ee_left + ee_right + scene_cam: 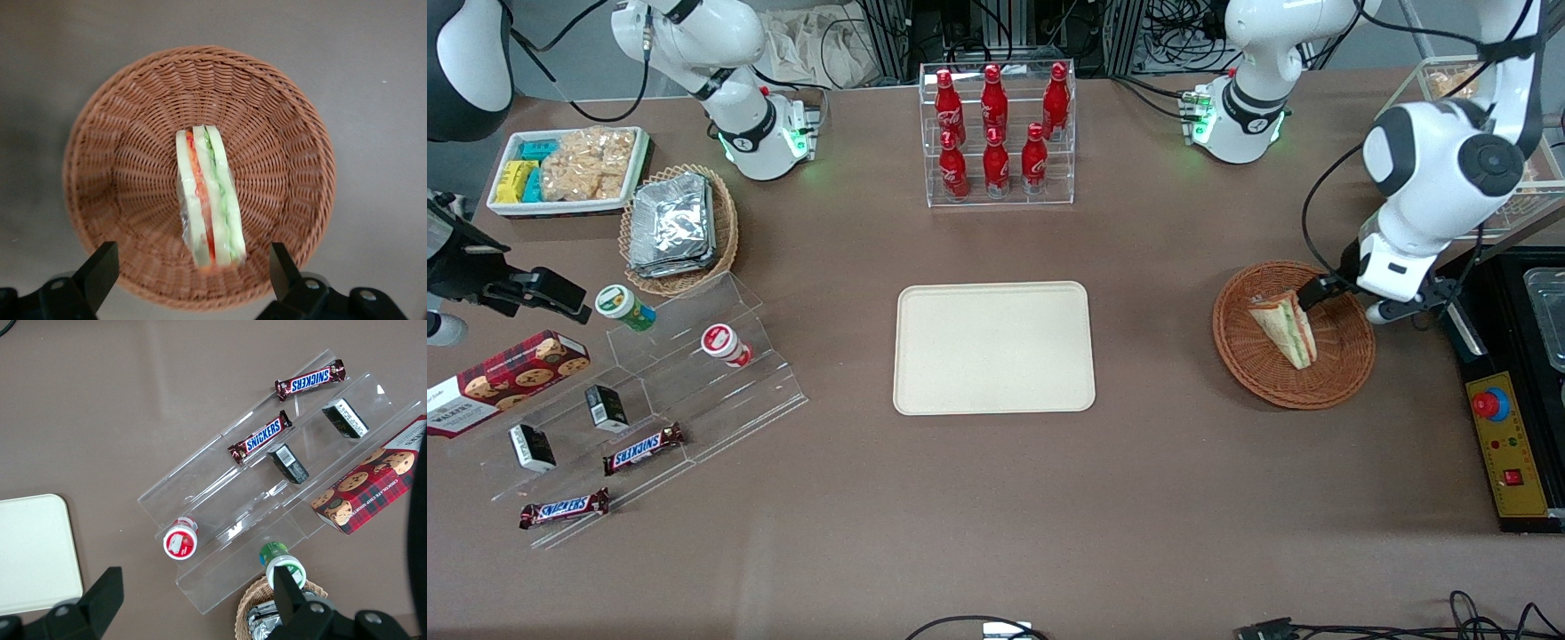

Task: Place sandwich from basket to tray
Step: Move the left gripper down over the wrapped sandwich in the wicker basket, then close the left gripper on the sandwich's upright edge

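Left arm's two-finger gripper (190, 267) hangs over the round reddish-brown woven wicker basket (1347, 378), at the rim edge farther from the front camera. Fingers (100, 270) are spread wide, released, nothing between them; the span is wider than the sandwich's thickness.

Triangular clear-wrapped white-bread sandwich with green and orange-red filling (1287, 326) sits in the basket, standing on edge, filling layers facing up toward the wrist camera. One end of the wedge lies between the two fingertips in the wrist view, but no contact is visible. In the front view a dark fingertip sits just beside the sandwich's upper end; whether it touches, can't tell.

Basket sits on the brown table (996, 516) toward the working arm's end. Flat rectangular cream-beige tray with rounded corners (994, 348) lies mid-table, well apart from the basket, nothing on it.

Other stuff: clear acrylic rack of red cola bottles (996, 133), farther from the front camera than the tray. Toward the parked arm's end: lighter tan wicker basket of foil packs (679, 229), white bin of snack packets (567, 169), clear stepped acrylic stand (694, 391) with Snickers bars (643, 447) and two small cups, red cookie box (503, 378)
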Tool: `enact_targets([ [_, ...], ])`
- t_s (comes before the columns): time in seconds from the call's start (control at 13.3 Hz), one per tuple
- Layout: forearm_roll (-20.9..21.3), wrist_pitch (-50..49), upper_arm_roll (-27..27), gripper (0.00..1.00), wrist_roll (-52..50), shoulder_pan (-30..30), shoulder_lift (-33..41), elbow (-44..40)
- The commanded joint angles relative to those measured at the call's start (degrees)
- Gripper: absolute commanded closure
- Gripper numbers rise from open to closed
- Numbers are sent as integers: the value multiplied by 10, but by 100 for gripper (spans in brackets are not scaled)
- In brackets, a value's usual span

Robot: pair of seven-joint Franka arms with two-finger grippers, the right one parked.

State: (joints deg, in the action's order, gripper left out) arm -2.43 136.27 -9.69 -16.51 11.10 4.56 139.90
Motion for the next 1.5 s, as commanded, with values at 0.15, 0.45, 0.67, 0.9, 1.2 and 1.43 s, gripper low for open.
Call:
enact_targets([
  [0.15, -1, 82, -7, 0, -28, 1, -96, -2],
  [0.45, 1, 105, -7, 0, -29, 0, -142, -1],
  [0.67, 2, 106, -7, 7, -28, 0, -155, -2],
  [0.9, 4, 105, -8, 78, -27, -1, -153, -2],
  [1.2, 4, 57, -9, 87, -27, -1, -122, -8],
  [1.43, 5, -79, -11, 87, -25, -1, -51, -52],
])
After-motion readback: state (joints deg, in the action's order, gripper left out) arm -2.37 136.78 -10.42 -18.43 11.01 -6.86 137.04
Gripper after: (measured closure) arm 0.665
